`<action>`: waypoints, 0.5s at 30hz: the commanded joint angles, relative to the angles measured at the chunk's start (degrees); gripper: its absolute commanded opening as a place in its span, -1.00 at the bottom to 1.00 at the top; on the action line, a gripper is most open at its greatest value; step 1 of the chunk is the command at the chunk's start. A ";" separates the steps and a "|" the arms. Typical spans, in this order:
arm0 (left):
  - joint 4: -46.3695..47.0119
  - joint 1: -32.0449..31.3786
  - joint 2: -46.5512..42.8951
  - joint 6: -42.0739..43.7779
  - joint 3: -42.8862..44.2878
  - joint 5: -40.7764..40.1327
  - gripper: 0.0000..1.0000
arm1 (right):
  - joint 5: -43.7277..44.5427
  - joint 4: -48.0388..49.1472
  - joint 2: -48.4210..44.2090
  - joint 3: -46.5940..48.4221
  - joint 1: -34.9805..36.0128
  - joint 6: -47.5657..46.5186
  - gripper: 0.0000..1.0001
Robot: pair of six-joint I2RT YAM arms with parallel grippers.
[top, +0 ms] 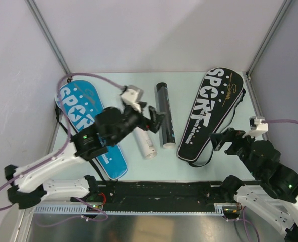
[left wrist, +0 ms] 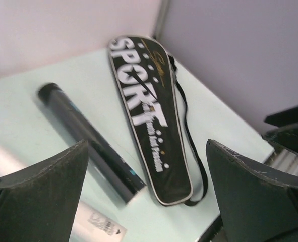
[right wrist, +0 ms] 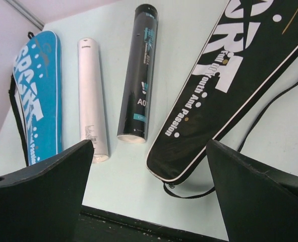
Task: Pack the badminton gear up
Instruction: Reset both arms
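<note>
The badminton gear lies on the pale green table [top: 138, 166]. At the left lies a blue "SPORT" cover [top: 75, 106] [right wrist: 38, 96], with a white tube [top: 146, 145] [right wrist: 91, 96] and a black tube [top: 165, 113] [right wrist: 138, 75] in the middle. A black "SPORT" cover [top: 212, 113] [left wrist: 146, 116] lies at the right. My left gripper [top: 156, 121] [left wrist: 147, 151] hangs open above the tubes, empty. My right gripper [top: 219, 140] [right wrist: 150, 146] is open and empty by the black cover's narrow end.
A black rail [top: 159, 194] runs along the near edge between the arm bases. Grey walls and metal frame posts [top: 48, 35] close in the table at the back and sides. The black cover's strap [right wrist: 270, 111] trails loose on the right.
</note>
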 commanded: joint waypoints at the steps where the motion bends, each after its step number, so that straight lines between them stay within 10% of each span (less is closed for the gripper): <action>1: 0.99 0.19 -7.60 6.11 -3.76 -11.56 0.99 | 1.31 -1.07 -1.27 4.30 -0.16 0.92 0.99; 15: 0.13 0.21 -21.12 6.83 -12.75 -20.75 0.99 | 5.47 -0.61 0.11 6.40 -0.12 -0.03 0.99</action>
